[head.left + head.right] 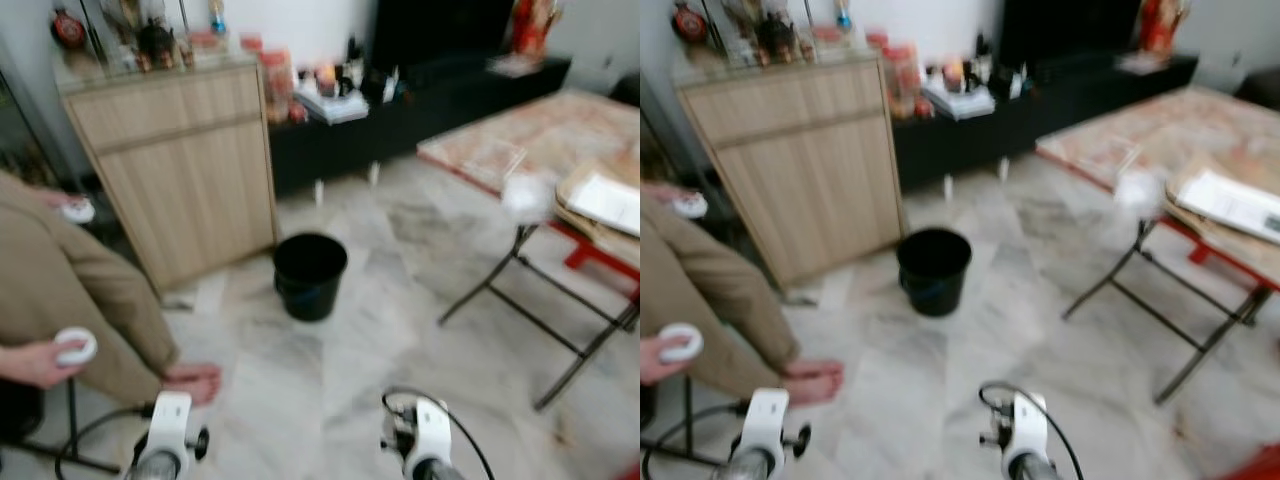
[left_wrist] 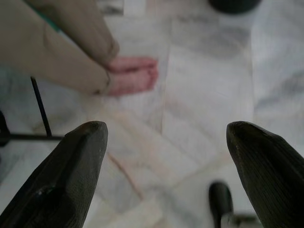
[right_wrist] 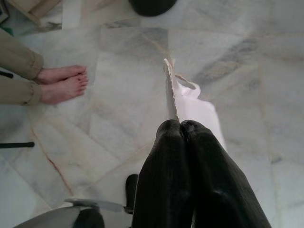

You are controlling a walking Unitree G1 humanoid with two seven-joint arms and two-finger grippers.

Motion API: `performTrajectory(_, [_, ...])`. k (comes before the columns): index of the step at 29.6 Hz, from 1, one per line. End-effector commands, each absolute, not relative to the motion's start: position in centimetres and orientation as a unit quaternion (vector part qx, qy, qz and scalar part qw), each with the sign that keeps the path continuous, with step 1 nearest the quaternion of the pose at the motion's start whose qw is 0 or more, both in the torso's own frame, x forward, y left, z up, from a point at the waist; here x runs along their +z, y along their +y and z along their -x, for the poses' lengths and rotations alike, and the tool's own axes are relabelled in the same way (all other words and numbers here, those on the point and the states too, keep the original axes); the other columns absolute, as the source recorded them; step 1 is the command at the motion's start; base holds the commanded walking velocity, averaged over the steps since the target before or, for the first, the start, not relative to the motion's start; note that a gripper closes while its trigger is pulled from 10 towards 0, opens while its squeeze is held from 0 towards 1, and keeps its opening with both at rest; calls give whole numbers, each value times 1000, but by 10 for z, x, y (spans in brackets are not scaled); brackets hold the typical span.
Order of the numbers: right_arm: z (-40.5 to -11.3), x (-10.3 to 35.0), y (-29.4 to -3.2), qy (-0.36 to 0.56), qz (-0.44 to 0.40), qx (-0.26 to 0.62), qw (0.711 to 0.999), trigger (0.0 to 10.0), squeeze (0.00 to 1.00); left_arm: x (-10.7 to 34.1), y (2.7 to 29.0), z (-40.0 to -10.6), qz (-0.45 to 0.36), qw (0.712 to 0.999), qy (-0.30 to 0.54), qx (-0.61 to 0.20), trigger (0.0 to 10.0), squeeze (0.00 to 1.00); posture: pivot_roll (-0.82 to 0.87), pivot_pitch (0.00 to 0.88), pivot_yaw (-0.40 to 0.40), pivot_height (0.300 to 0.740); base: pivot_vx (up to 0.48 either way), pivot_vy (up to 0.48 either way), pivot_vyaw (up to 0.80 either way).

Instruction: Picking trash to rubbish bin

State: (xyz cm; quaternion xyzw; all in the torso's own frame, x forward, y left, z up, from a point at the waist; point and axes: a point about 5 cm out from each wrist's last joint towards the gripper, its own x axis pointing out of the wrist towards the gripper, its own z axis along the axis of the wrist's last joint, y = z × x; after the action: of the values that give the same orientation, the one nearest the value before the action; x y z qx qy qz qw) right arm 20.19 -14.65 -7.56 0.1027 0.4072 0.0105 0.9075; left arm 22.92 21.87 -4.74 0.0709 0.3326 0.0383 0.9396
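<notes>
A black rubbish bin (image 1: pixel 310 275) stands on the marble floor in front of me, next to a wooden cabinet. My right gripper (image 3: pixel 180 124) is shut on a thin white piece of trash (image 3: pixel 190 102) that sticks out beyond its fingertips, hanging above the floor short of the bin (image 3: pixel 149 5). My left gripper (image 2: pixel 166 133) is open with nothing between its fingers, also over bare floor. Both wrists, left (image 1: pixel 165 440) and right (image 1: pixel 425 440), show at the bottom of the eye views.
A person in tan trousers (image 1: pixel 70 290) stands at the left with bare feet (image 1: pixel 190 380) on the floor, holding white controllers. The wooden cabinet (image 1: pixel 180 170) and a black low console (image 1: pixel 420 100) stand behind. A folding table (image 1: pixel 560 180) with papers is at the right.
</notes>
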Motion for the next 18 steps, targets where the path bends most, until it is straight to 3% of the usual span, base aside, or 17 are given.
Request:
performTrajectory(1, [-200,-76,-154,408,-92,4,908,10000,0,-51,214,-226,-72,937,341,32,10000,0,-4,7,0,740,398,0,794])
performTrajectory(12, [-201,-76,-152,408,-96,6,908,10000,0,-51,214,-226,-71,937,341,34,10000,0,-1,9,-1,740,396,0,748])
performTrajectory(18, [-200,-77,-152,411,-104,1,906,10000,0,-51,214,-226,-71,937,341,33,10000,0,-1,9,-1,740,397,0,0])
